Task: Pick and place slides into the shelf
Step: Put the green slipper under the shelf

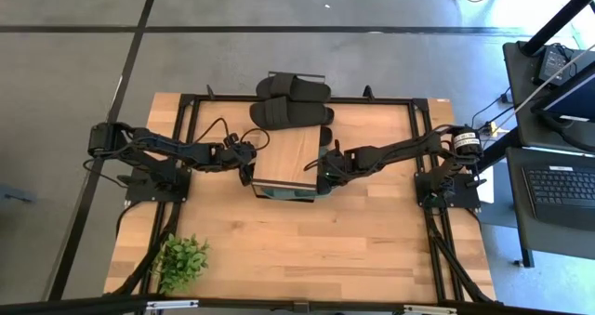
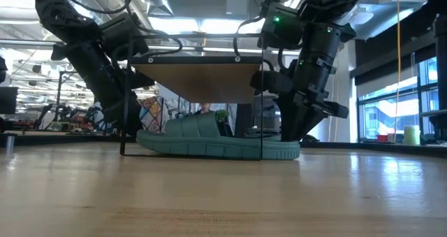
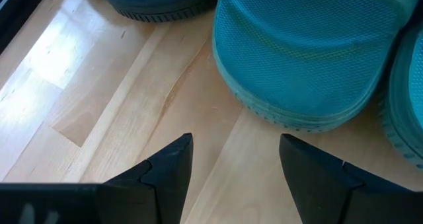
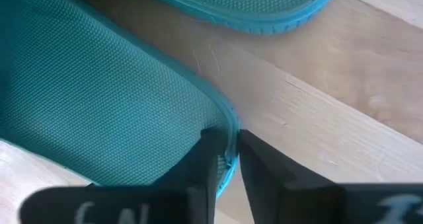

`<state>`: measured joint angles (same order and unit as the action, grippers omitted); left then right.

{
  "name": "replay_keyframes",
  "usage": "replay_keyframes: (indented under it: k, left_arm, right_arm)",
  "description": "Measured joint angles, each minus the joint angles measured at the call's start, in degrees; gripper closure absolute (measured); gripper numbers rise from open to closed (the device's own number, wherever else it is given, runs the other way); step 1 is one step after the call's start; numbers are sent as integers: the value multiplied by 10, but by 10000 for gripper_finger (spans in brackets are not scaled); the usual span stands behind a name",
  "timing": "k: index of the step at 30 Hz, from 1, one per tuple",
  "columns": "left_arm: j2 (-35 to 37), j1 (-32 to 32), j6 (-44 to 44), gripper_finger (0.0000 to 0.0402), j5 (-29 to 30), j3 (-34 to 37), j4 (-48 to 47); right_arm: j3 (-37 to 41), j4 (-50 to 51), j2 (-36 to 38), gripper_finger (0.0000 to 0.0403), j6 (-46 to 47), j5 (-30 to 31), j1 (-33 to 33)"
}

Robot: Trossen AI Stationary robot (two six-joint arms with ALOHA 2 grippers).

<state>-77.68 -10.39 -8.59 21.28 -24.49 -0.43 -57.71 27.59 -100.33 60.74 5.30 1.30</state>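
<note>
Green rubber slide (image 2: pixel 216 140) lies on the table under the plank-topped, black-framed shelf (image 1: pixel 290 153), its long axis running across between the two arms. Right gripper (image 4: pixel 228 159) is the engaged one, its fingers pinched onto that slide's edge at the shelf's right side. Left gripper (image 3: pixel 234 161), at the shelf's left side, stands spread and empty, just short of a second green slide (image 3: pixel 307 59). The high view shows the black slides (image 1: pixel 290 101) side by side on the back of the shelf's top.
</note>
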Motion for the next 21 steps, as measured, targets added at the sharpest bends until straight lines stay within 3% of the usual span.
replay_keyframes:
  k: [6,16,21]
  left_arm:
    - [0,0,0,185,0,0,0]
    - [0,0,0,185,0,0,0]
    - [0,0,0,185,0,0,-4]
  right_arm:
    - [0,2,0,307,-11,0,0]
    - [0,5,0,218,5,-5,0]
    - [0,15,12,201,14,-5,0]
